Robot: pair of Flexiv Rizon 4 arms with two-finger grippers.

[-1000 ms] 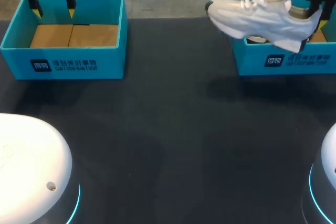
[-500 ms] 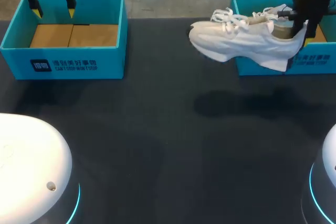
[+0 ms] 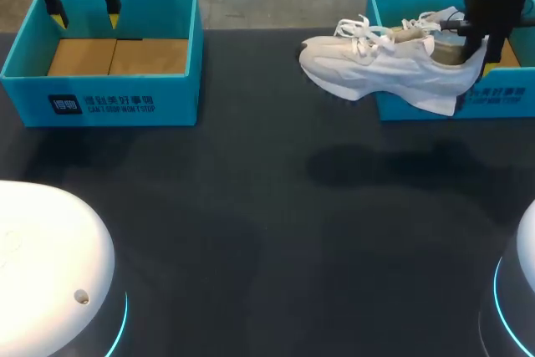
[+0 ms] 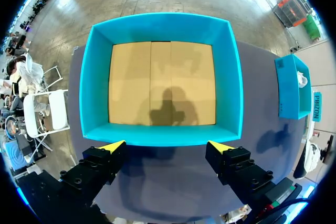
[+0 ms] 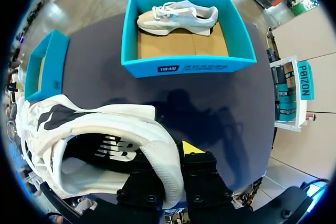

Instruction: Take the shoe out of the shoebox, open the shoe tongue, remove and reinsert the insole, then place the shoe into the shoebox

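A white sneaker (image 3: 376, 64) hangs in the air, toe pointing left, just in front of the right teal shoebox (image 3: 435, 99). My right gripper (image 3: 485, 43) is shut on its heel collar. In the right wrist view the heel collar (image 5: 157, 156) is pinched in the right gripper (image 5: 176, 153), high over the dark table. A second white sneaker (image 5: 176, 17) lies in the right shoebox (image 5: 184, 66). My left gripper (image 3: 84, 6) hangs open over the near part of the left teal shoebox (image 3: 109, 98). From the left wrist that shoebox (image 4: 160, 136) shows only brown cardboard under the left gripper (image 4: 165, 148).
The dark table (image 3: 251, 206) spreads between the two boxes and toward the front. The white rounded bases of my arms stand at the front left (image 3: 42, 265) and front right (image 3: 522, 290) corners.
My right arm has carried the sneaker to the left and toward the front, from above the right shoebox to just in front of it. The left arm has kept still.
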